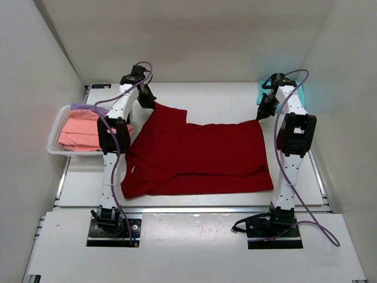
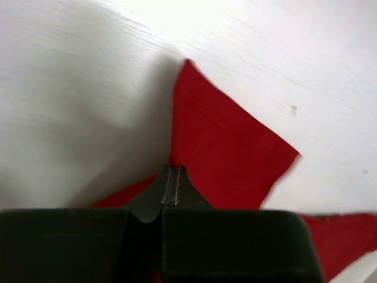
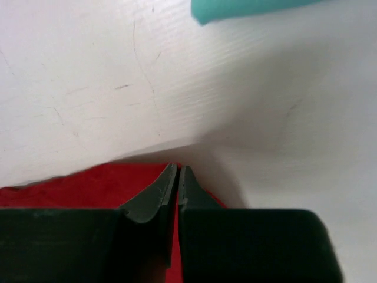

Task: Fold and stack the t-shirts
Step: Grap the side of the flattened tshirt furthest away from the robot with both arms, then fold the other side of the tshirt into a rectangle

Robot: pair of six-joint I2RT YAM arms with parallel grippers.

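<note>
A dark red t-shirt [image 1: 194, 156] lies spread across the middle of the table. My left gripper [image 1: 148, 101] is shut on its far left corner, by a sleeve [image 2: 227, 147]. My right gripper [image 1: 263, 112] is shut on its far right corner [image 3: 88, 186]. A teal t-shirt [image 1: 264, 92] lies folded at the far right, partly behind the right arm, and shows in the right wrist view [image 3: 247, 9]. A salmon pink t-shirt [image 1: 82, 131] and a lavender one [image 1: 88, 108] lie in the basket at the left.
A white mesh basket [image 1: 56, 138] stands at the table's left edge beside the left arm. White walls close in the table at the back and both sides.
</note>
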